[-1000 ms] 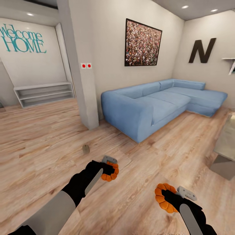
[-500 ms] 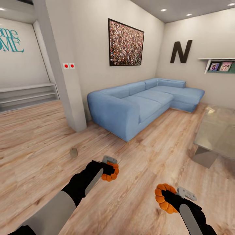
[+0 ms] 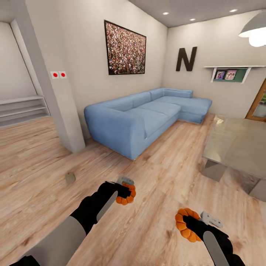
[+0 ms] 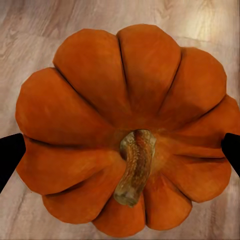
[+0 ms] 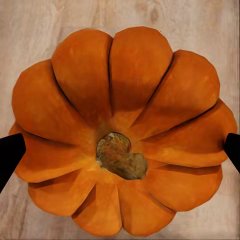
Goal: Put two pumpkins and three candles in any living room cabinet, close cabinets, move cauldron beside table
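Seen from the head camera, the left gripper sits at about 7 o'clock of the picture, clamped around a small ribbed orange pumpkin held above the wooden floor. In the left wrist view this left pumpkin shows its curved brown stem, with a black fingertip pressed against either flank.

The right gripper is at about 5 o'clock, gripping the second pumpkin, also off the floor. In the right wrist view that right pumpkin faces the camera with its short stub of stem, black fingertips touching both sides.

A small grey-beige candle stands upright on the floor at about 8 o'clock, well apart from the left gripper, near a white wall pillar that bears two red-dotted switches.

At 12 o'clock a blue corner sofa runs along the wall beneath a framed picture and a black letter N. At 3 o'clock stands a glass-topped table. A wall shelf with photos hangs at 2 o'clock, and a white open shelf bench sits at 10 o'clock.
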